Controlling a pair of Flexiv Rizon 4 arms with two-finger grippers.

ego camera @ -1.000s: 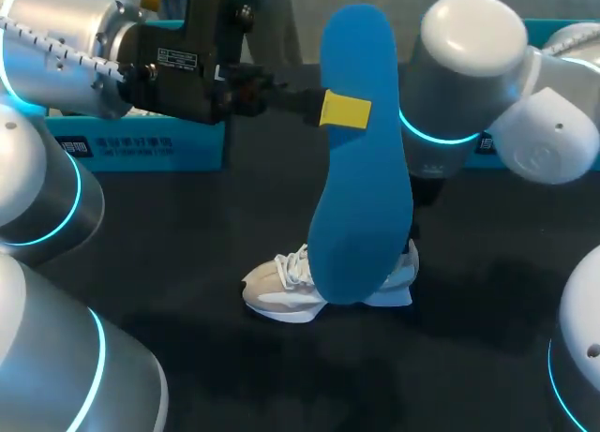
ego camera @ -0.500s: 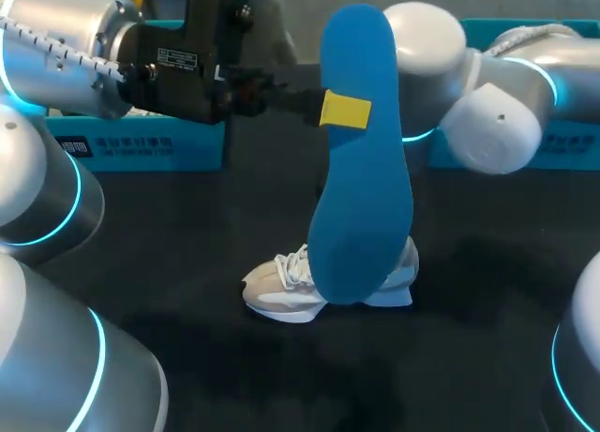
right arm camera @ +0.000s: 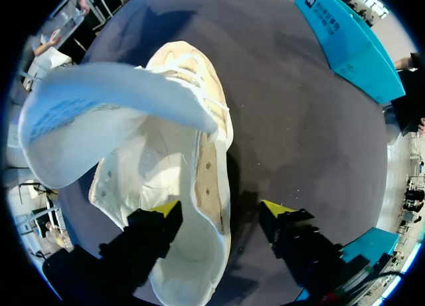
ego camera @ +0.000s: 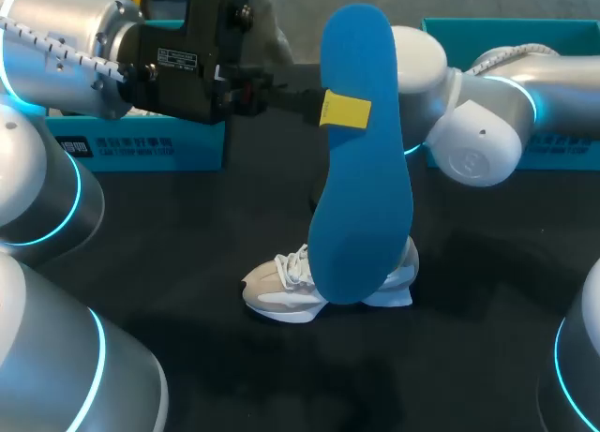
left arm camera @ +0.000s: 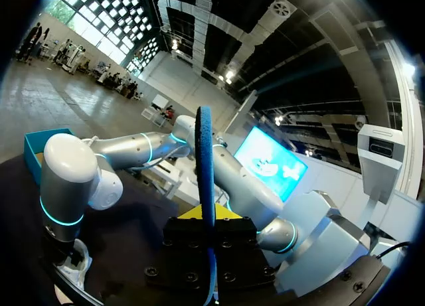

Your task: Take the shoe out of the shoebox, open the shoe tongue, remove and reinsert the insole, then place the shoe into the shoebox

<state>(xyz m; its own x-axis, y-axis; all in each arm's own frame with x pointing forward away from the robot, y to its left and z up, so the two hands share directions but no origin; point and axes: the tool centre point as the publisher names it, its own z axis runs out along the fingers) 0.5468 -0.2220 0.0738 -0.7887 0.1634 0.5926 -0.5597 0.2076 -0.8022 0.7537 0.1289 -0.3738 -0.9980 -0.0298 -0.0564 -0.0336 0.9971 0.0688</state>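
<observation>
Left gripper (ego camera: pixel 343 110) clamped on blue insole (ego camera: pixel 361 188), fingers pinching it from both faces; insole held upright above table (ego camera: pixel 187 226), edge-on in left wrist view; white shoe (ego camera: pixel 281 287) on table under and behind insole's lower end; right gripper (right arm camera: pixel 220 212) low over shoe, fingers apart, straddling side wall near heel, seemingly not gripping it; tongue (right arm camera: pixel 99 103) lifted forward; teal shoebox (ego camera: pixel 141 149) at table's far edge.

Blue insole (ego camera: pixel 361 170) aloft; white shoe (ego camera: pixel 281 290) upright
</observation>
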